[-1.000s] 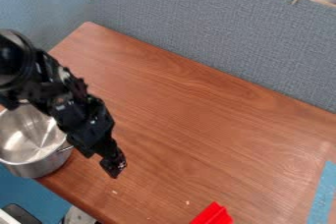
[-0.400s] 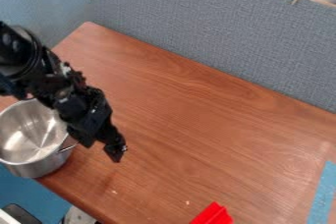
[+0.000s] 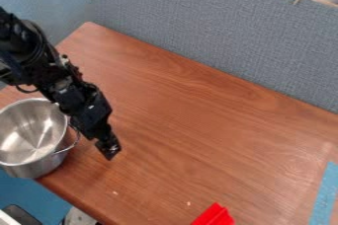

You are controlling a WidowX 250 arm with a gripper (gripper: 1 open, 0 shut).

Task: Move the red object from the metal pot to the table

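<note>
Beside the metal pot [image 3: 30,138] at the table's [image 3: 199,111] left edge, my gripper [image 3: 111,152] hangs closed, empty; red object [image 3: 211,215] already lies at the front edge; only retreat remains.

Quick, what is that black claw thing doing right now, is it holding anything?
Gripper: jaws closed, holding nothing, poised over the table just beside the metal pot.

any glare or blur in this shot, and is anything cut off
Camera view: the metal pot shows bright glare inside and is cropped at the left edge; the red object is cut off at the bottom edge; the closed tool looks soft, detail coarse.
</note>
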